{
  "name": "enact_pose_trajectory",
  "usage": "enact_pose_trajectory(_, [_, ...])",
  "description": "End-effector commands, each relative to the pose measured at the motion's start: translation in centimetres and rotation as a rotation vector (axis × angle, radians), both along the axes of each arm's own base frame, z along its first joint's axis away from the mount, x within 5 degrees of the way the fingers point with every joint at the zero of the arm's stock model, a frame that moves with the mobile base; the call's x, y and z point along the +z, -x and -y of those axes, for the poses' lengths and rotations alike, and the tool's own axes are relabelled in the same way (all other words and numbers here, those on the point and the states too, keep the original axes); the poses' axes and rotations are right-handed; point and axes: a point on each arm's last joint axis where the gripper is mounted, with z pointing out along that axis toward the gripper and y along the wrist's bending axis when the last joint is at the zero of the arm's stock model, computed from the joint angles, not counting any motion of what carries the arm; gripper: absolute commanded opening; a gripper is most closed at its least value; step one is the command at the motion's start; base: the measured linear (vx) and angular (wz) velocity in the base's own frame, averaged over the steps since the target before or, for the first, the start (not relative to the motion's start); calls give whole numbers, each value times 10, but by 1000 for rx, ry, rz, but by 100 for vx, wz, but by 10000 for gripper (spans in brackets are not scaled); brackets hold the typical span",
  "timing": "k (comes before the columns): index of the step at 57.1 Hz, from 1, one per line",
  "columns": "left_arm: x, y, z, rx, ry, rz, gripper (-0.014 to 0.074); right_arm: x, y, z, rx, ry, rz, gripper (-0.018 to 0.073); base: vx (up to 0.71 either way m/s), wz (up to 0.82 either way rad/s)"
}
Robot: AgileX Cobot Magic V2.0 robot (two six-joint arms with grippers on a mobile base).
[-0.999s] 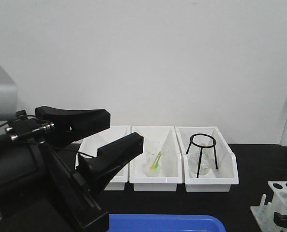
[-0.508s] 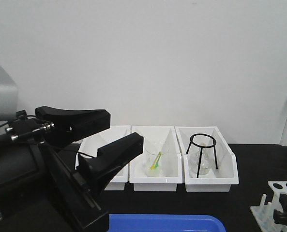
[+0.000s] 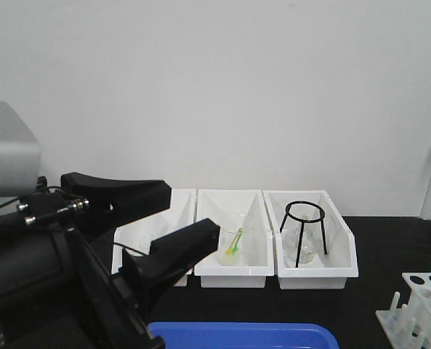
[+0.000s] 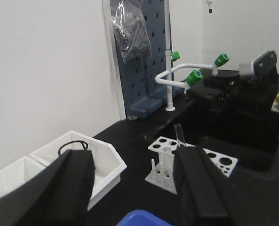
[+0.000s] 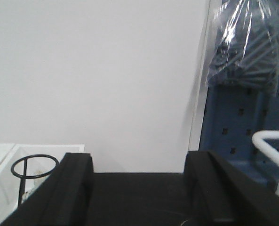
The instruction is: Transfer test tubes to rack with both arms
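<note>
My left gripper fills the front view's left foreground, jaws wide open and empty. In the left wrist view, the left gripper looks over the white rack on the black table. One clear test tube stands upright in the rack, its lower part hidden behind my right-hand finger. The rack also shows at the front view's bottom right corner. My right gripper is open and empty above the black table, facing the wall. The right arm's black body sits behind the rack.
Three white open-front bins stand at the back: the middle one holds a beaker with a green-yellow stick, the right one a black tripod ring. A blue tray lies at the front edge. White taps with green handles stand beyond the rack.
The black tip of the right gripper beside the rack at the bottom right has left the front view. My left arm has shifted slightly down and to the right.
</note>
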Motion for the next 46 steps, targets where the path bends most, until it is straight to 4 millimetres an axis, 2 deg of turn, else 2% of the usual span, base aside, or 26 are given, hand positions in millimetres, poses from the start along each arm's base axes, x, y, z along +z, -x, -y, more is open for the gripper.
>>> enact_pose_trajectory(1, [17,3,-4,6,39,64,449,30,22,-7,18,40,86,314,0,0])
enact_pose_trajectory(7, [11,4,-4,-13,-54,83,353,39,47,-14,27,14,53,138,0,0])
enact_pose_trajectory(12, [4,5,-4,-31,-154,82,180,43,68,-25,62,9,24,-16,0,0])
enact_pose_trajectory(17, [-3,6,-6,-31,-229,54,-18,44,84,-35,110,45,11,-13,0,0])
enact_pose_trajectory(27, [-13,-5,-19,103,-276,-96,-22,48,109,-50,236,21,25,-11,0,0])
enact_pose_trajectory(35, [-19,-11,-44,272,-290,-138,-20,47,118,-59,341,-21,6,-11,0,0])
enact_pose_trajectory(40, [-26,-4,-64,362,-247,-165,-20,45,120,-63,392,-25,-13,-11,0,0])
enact_pose_trajectory(46, [-45,13,-89,443,-182,-218,-20,45,122,-68,450,-24,-18,-8,0,0])
